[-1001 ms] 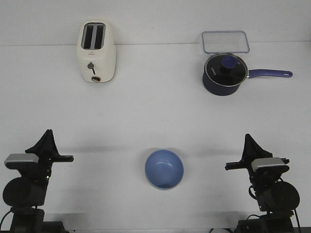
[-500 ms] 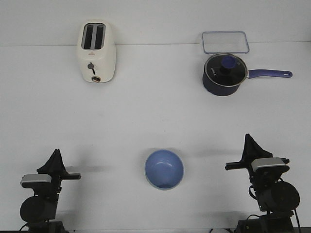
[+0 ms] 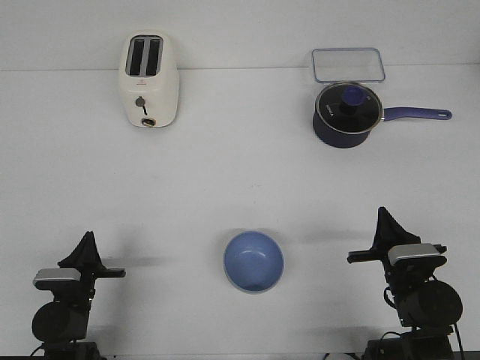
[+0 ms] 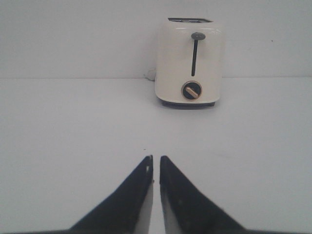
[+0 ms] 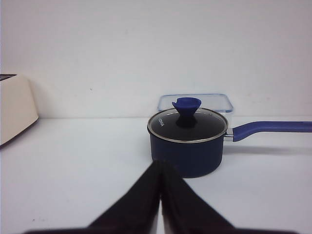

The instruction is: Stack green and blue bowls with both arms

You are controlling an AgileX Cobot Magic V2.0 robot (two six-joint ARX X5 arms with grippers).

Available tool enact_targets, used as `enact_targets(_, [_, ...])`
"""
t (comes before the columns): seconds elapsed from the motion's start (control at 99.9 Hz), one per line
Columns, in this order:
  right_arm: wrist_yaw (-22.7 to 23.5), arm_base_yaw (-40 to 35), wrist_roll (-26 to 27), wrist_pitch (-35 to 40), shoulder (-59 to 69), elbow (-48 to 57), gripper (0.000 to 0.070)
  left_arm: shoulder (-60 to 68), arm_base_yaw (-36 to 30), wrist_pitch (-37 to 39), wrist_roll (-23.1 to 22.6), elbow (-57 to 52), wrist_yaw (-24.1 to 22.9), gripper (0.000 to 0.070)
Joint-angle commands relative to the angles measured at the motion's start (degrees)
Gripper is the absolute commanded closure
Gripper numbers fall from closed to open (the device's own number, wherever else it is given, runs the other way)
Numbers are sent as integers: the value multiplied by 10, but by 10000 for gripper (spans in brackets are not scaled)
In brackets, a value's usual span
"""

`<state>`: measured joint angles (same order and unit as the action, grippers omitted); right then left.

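Observation:
The light periwinkle blue bowl (image 3: 253, 260) stands upright and empty on the white table, near the front edge, midway between the two arms. No green bowl shows in any view. My left gripper (image 3: 88, 238) is low at the front left, well apart from the bowl. Its jaws are empty and nearly together in the left wrist view (image 4: 156, 158). My right gripper (image 3: 384, 215) is at the front right, also well apart from the bowl. It is shut and empty in the right wrist view (image 5: 162, 163). Neither wrist view shows the bowl.
A cream toaster (image 3: 148, 80) stands at the back left, straight ahead of the left gripper (image 4: 191, 63). A dark blue lidded saucepan (image 3: 345, 114) with its handle pointing right stands at the back right (image 5: 187, 141). A clear rectangular container (image 3: 348, 65) lies behind it.
My left arm has drawn back and dropped lower toward the front edge, shifting slightly right, then stopped. The right arm and the blue bowl have not moved.

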<state>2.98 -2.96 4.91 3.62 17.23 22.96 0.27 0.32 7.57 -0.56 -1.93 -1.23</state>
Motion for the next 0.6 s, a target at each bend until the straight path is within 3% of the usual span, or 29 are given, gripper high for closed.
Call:
enact_targets(0.0, [0,0,1,-6,0,3,700,-1,0,7,0,11,-1,686])
enact_targets(0.32, [-1,0,-3,-6,0,3,700,-1,0,7,0,11,-1,686])
enact_targets(0.42, [-3,0,-31,-6,0,3,700,-1,0,7,0,11,-1,686])
enact_targets(0.591, [-4,0,-142,-13,-39,-47,700,-1,0,6,0,11,-1,686])
